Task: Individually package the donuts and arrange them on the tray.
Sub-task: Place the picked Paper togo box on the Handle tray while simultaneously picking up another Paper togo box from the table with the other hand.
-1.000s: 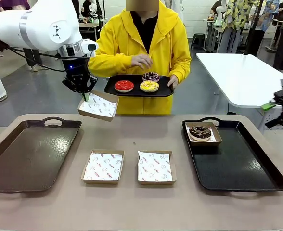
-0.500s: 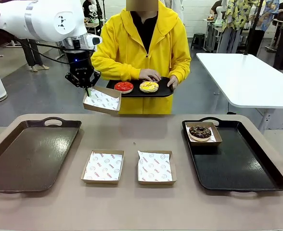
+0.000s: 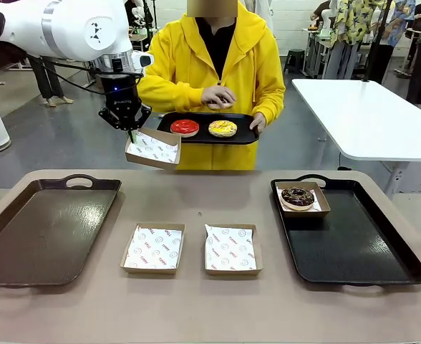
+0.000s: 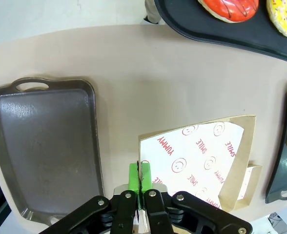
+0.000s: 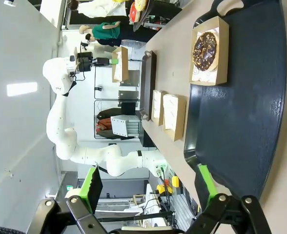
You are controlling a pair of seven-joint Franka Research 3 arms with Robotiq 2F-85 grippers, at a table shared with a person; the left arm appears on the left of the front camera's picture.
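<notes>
My left gripper (image 3: 129,133) is pinched tight on the rim of a shallow brown cardboard box (image 3: 153,148), held tilted in the air just beside the person's glossy serving tray (image 3: 243,136), where the shiny red donut (image 3: 185,127) and the sprinkled yellow donut (image 3: 223,128) sit. On my left wrist camera I read red "YUMMY" and "SMILE" among smiley faces on the box's white liner paper (image 4: 192,156), print too small to read from the front. The chocolate donut (image 3: 297,196) lies boxed on the black tray (image 3: 354,251) at my right, my right gripper (image 5: 148,183) hangs with fingers spread wide on nothing, and the person's hand (image 3: 218,95) may hold something, though I can't tell.
</notes>
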